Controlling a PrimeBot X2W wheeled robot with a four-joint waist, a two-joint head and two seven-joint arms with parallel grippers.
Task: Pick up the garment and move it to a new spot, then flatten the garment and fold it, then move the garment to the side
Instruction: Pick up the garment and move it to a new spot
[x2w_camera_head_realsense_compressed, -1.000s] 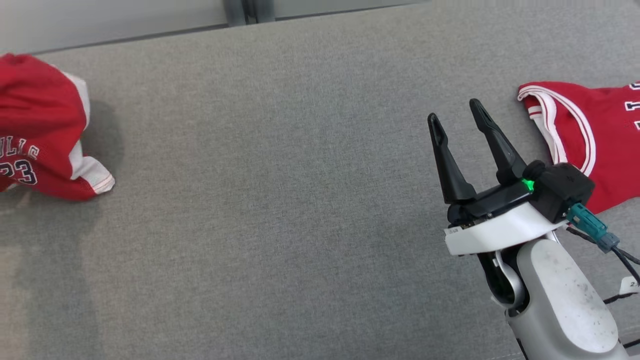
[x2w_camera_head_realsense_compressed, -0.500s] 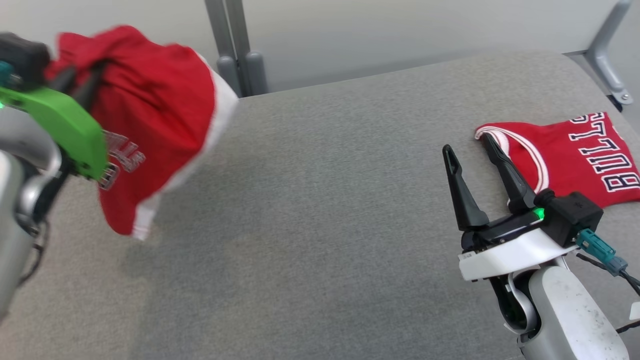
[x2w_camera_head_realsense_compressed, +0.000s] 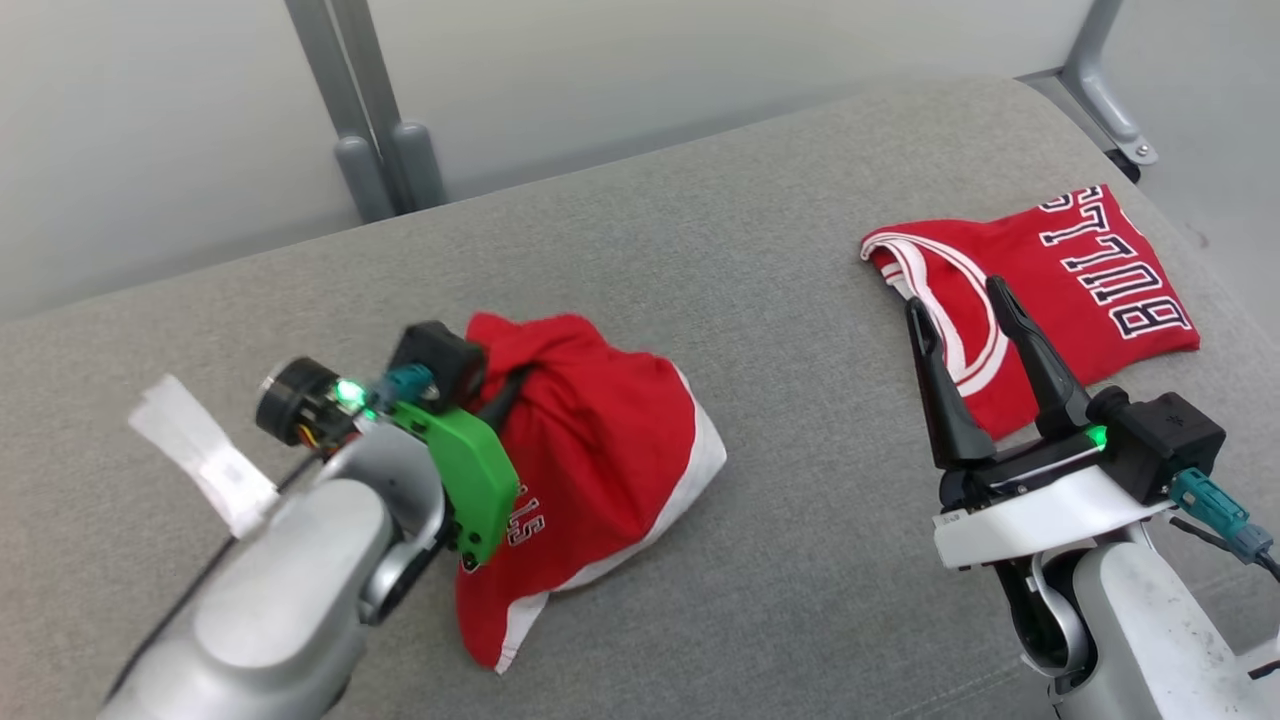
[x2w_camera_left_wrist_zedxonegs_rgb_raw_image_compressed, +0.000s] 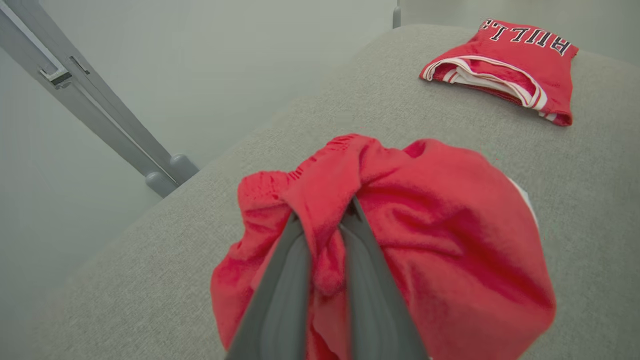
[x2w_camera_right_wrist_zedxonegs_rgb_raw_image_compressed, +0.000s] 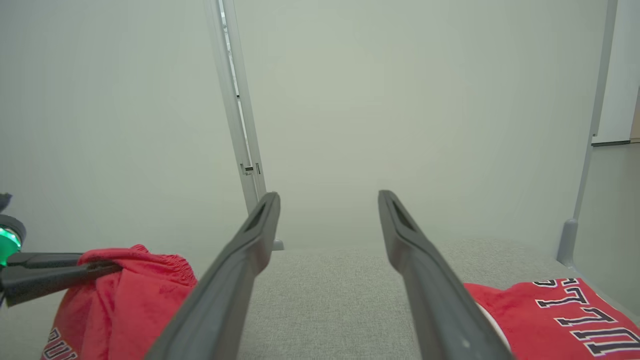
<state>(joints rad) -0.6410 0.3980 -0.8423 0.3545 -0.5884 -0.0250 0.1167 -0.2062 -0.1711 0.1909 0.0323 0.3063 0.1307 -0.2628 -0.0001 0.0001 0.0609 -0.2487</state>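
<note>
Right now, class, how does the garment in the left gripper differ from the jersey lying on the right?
The bunched garment is clamped in the shut left gripper; the folded jersey lies free. The bunched garment is a crumpled heap; the folded jersey lies flat. The bunched garment hides most of its lettering; the folded jersey shows BULLS whole. Both are red with white trim.

Grey fabric surface (x2w_camera_head_realsense_compressed: 780, 560) spans the head view. Folded red BULLS jersey (x2w_camera_head_realsense_compressed: 1080, 290) lies flat on it at 2 o'clock. Grey post (x2w_camera_head_realsense_compressed: 360, 180) stands at 11 o'clock against pale wall (x2w_camera_head_realsense_compressed: 700, 60).
</note>
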